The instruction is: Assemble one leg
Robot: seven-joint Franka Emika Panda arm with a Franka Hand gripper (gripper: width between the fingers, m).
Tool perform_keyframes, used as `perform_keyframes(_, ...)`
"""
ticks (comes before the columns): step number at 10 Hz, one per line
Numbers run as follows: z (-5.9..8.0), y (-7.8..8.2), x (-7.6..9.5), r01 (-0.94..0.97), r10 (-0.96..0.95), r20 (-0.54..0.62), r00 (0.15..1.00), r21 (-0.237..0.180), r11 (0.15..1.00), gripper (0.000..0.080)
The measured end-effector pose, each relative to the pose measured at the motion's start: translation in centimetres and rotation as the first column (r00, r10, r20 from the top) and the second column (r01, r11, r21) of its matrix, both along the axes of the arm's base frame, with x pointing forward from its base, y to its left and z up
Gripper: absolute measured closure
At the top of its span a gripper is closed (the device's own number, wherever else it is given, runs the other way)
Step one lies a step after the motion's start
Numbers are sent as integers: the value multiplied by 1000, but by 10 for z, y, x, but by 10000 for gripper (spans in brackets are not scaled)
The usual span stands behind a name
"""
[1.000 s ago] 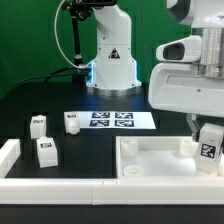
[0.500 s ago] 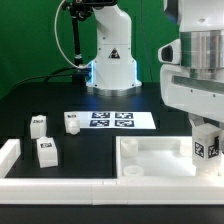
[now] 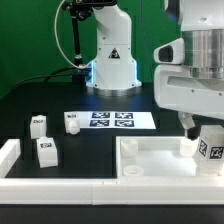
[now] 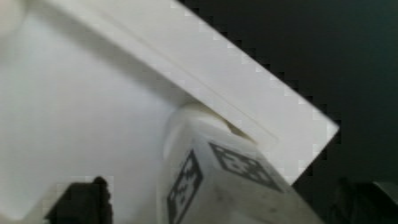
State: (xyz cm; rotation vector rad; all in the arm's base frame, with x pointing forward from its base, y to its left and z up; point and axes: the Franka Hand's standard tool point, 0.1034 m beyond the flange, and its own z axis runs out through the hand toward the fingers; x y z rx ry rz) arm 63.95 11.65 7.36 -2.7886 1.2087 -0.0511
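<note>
My gripper [image 3: 200, 128] is at the exterior view's right, over the right near corner of the large white rimmed panel [image 3: 150, 160]. It is opening around a leg [image 3: 210, 150], a chunky white post with a tag on its side, standing upright with its lower end at the panel's corner. In the wrist view the leg [image 4: 222, 175] stands between the dark fingers [image 4: 80, 200] and the panel [image 4: 107, 100] lies behind it. The gripper [image 4: 222, 205] is low in that view. Three more legs [image 3: 38, 124] [image 3: 46, 152] lie at the exterior view's left.
One of the other legs lies beside the marker board [image 3: 110, 119] on the black table. A white rail [image 3: 10, 158] runs along the near left edge. The robot base [image 3: 110, 62] stands at the back.
The gripper has turned in place, and the leg's tag face has turned. The other parts have not moved.
</note>
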Motion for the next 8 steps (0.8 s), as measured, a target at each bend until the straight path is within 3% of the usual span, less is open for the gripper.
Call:
perform_keyframes(1,0,-4,0,-211,211,13,977,-16,977,156)
perform_keyframes(4,-2,-6,-2,-381,382,22,924,-42,924,150)
perform_keyframes(6,1,3,3,-529,535,35,844,-105,842,150)
perform_keyframes(7,1,4,3,-506,511,38,859,-100,857,150)
perform_keyframes(8,1,3,3,-475,480,39,877,-96,875,252)
